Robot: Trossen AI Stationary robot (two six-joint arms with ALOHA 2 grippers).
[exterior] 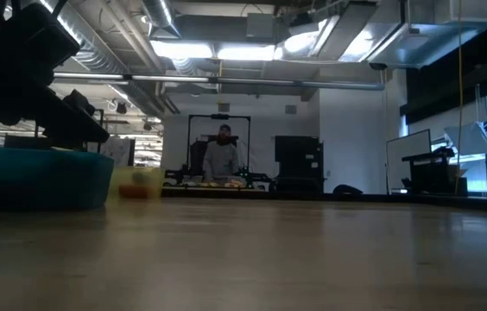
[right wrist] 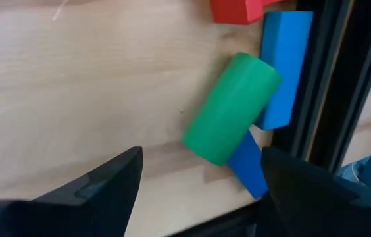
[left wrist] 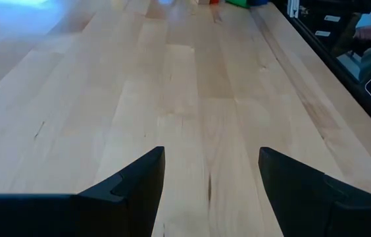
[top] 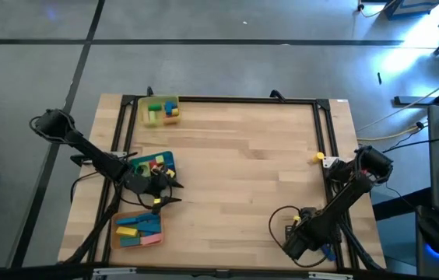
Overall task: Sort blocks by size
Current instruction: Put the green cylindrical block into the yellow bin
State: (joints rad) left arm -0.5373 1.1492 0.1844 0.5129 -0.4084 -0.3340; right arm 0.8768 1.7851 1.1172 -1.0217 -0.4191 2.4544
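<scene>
While both arms sit low over the wooden table (top: 243,163), neither holds anything.

Left gripper (top: 161,192): near the table's left edge, between the blue tray (top: 164,158) and the orange tray (top: 124,241). Fingers (left wrist: 136,181) spread, bare wood showing in the gap between them, nothing pinched.

Right gripper (right wrist: 202,178): at the near right corner of the table, close to the black frame rail (right wrist: 330,85). Fingers (right wrist: 110,181) spread wide and empty. Just ahead of them lies a green cylinder (right wrist: 231,108) on its side, resting across a blue bar (right wrist: 284,66) that runs along the rail; a second blue block (right wrist: 248,164) pokes out from under the cylinder's near end. A red block (right wrist: 238,9) lies beyond, touching the blue bar's far end.

Blocks elsewhere:
- yellow tray (top: 159,100), far left corner of the table: green, yellow, blue and orange pieces inside.
- blue tray: mixed red, yellow and green pieces, partly hidden by the left arm.
- orange tray, near left corner: longer blue, yellow, green and pink bars.
- one small yellow block (top: 317,157) alone at the right rail.

Low view: blue tray at left, a person standing far back in the room.
</scene>
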